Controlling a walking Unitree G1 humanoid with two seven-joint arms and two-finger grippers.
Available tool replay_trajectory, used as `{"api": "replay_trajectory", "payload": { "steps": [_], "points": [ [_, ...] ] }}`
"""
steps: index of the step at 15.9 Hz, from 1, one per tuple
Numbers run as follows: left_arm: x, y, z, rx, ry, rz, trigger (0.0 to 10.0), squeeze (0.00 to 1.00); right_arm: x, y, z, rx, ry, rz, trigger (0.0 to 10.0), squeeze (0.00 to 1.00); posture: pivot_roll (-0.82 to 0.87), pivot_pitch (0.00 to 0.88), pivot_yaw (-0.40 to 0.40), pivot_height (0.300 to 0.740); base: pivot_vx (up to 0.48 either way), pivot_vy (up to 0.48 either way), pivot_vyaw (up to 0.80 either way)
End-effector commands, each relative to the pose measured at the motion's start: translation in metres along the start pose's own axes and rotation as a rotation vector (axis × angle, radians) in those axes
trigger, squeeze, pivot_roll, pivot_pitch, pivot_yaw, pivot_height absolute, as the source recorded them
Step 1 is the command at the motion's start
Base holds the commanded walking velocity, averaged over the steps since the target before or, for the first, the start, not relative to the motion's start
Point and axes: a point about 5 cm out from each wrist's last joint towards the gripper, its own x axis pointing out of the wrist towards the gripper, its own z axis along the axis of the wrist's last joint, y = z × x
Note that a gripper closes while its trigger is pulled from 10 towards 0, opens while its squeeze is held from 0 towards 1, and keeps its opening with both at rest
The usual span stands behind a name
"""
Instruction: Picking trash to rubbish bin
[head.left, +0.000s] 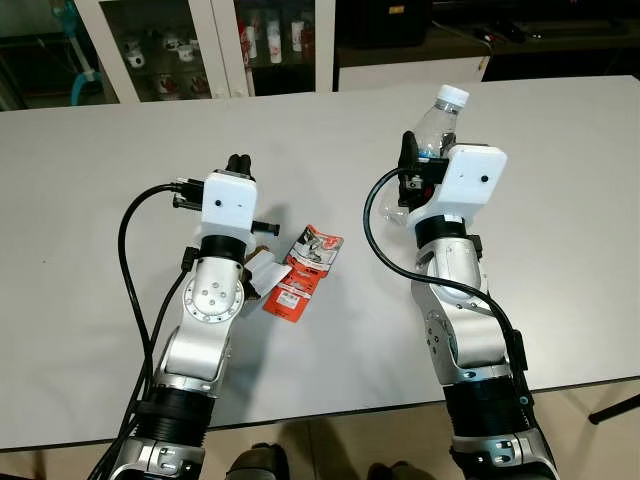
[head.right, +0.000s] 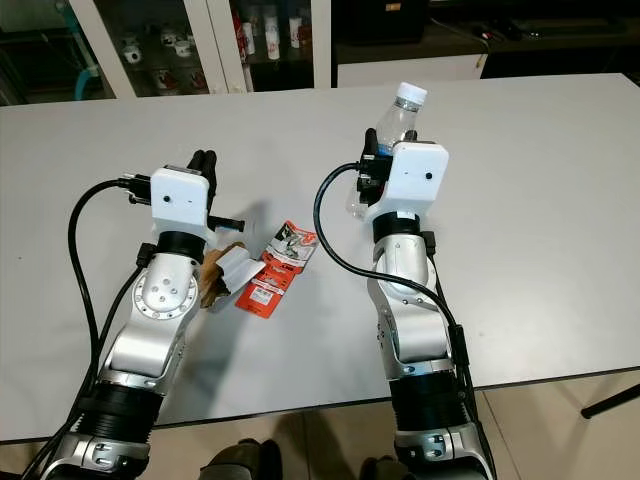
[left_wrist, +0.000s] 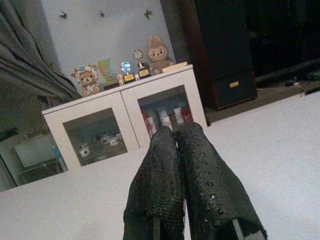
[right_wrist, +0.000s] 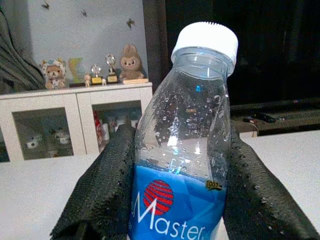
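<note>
A white table (head.left: 90, 200) stands before a glass-fronted cabinet (head.left: 190, 45). In the head views, the right gripper (head.left: 415, 160) grasps a plastic water bottle (head.left: 437, 125) above the table, while red wrappers (head.left: 305, 270) lie beside the left arm, uncollected. In the left wrist view, the left gripper (left_wrist: 182, 150) is closed, empty. In the right wrist view, fingers (right_wrist: 107, 190) clamp the blue-labelled bottle. I judge the task barely begun.

A broad white table (head.left: 120, 180) fills the foreground. Behind it stands a white cabinet (left_wrist: 125, 107) with glass doors, soft toys (left_wrist: 86, 80) and small trophies (left_wrist: 131, 74) on top, against a pale wall (left_wrist: 110, 30). A grey curtain (left_wrist: 25, 55) hangs beside it.
</note>
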Motion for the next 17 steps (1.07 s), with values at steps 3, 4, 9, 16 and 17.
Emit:
{"api": "replay_trajectory", "payload": {
  "steps": [3,4,9,16,17],
  "points": [
    [-0.004,-0.007,-0.006,0.003,0.025,-0.025,10.0,0.0,-0.005,-0.009,-0.013,0.015,0.078,-0.048,10.0,0.0,-0.02,0.116,0.075,0.72,0.0,0.0,0.0],
    [-0.004,-0.007,-0.006,0.007,0.022,-0.03,10.0,0.0,-0.006,-0.013,-0.016,0.077,0.109,-0.092,10.0,0.0,-0.01,0.118,0.078,0.72,0.0,0.0,0.0],
    [-0.002,-0.005,-0.005,0.011,0.02,-0.019,10.0,0.0,-0.004,-0.016,-0.02,0.088,0.138,-0.099,10.0,0.0,-0.01,0.125,0.078,0.72,0.0,0.0,0.0],
    [-0.001,-0.007,-0.004,0.006,0.028,-0.028,10.0,0.0,-0.003,-0.028,-0.024,0.106,0.169,-0.141,10.0,0.0,-0.01,0.133,0.077,0.72,-0.114,0.0,0.0],
    [-0.002,-0.008,-0.005,0.006,0.03,-0.031,10.0,0.0,-0.003,-0.025,-0.023,0.12,0.164,-0.123,10.0,0.0,-0.01,0.133,0.076,0.72,-0.304,0.0,0.0]
  ]
}}
